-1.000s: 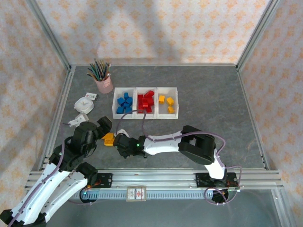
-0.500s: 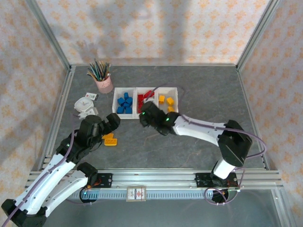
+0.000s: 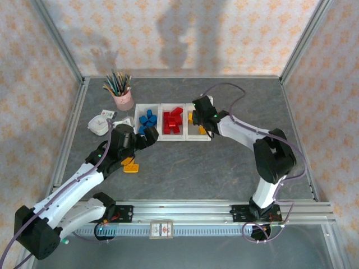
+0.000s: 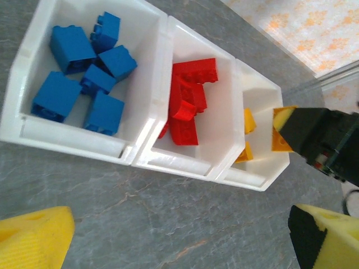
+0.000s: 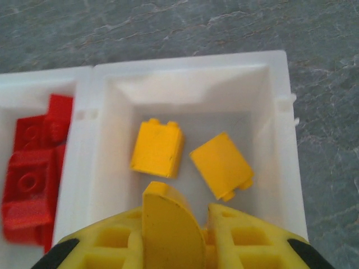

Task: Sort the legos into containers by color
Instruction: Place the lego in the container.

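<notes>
Three joined white containers point(image 3: 159, 134) stand mid-table, holding blue legos point(image 3: 147, 121), red legos point(image 3: 173, 121) and yellow legos point(image 3: 201, 129). My right gripper point(image 3: 196, 116) hangs over the rightmost bin, shut on a curved yellow lego point(image 5: 168, 224). Below it in the bin lie two yellow bricks point(image 5: 158, 147) point(image 5: 221, 165). My left gripper point(image 3: 143, 140) stands open just in front of the blue bin, with bare table between its pads point(image 4: 33, 241). Another yellow lego point(image 3: 130, 166) lies on the table beside the left arm.
A pink cup of pencils point(image 3: 121, 96) stands at the back left. Left of the bins lie a round white object point(image 3: 100, 124) and a small white tag point(image 3: 107, 114). Metal frame posts and patterned walls close in the table.
My right arm has swung from the front left of the table up over the rightmost bin, carrying the yellow lego. My left arm has reached forward toward the blue bin.
</notes>
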Controlling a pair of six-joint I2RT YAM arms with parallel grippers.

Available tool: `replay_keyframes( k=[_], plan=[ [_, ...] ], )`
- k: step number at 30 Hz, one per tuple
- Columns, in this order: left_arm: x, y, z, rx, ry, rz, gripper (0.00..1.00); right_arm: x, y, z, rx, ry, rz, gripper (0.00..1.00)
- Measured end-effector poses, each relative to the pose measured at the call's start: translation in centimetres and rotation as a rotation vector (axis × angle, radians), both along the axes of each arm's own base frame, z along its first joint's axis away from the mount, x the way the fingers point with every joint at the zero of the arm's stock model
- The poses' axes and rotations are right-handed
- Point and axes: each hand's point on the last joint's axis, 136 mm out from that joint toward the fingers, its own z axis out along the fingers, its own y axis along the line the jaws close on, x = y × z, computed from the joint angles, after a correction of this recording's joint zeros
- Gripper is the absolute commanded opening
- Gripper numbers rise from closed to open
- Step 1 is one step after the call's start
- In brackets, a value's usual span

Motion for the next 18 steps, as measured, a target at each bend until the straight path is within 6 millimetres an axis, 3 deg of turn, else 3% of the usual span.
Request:
replay_keyframes(
  k=[5,8,14,18],
  plan=[
    [1.0,-0.6,-0.1,-0.007,-0.013,-0.001,0.99,2.3,-0.2,-1.7,-0.020,0.021,-0.009,0.42],
    [1.3,-0.7,0.0,-0.012,-0.022,-0.001,0.99,2.9,0.1,-2.0,-0.022,0.025,0.002,0.48],
    [1.8,-0.9,0.7,-0.028,-0.053,-0.001,0.99,2.5,0.5,-1.6,-0.008,0.024,0.027,0.56],
    [1.8,-0.9,1.0,-0.031,-0.063,0.002,0.99,0.8,0.6,-0.2,0.003,0.006,0.051,0.59]
  ],
)
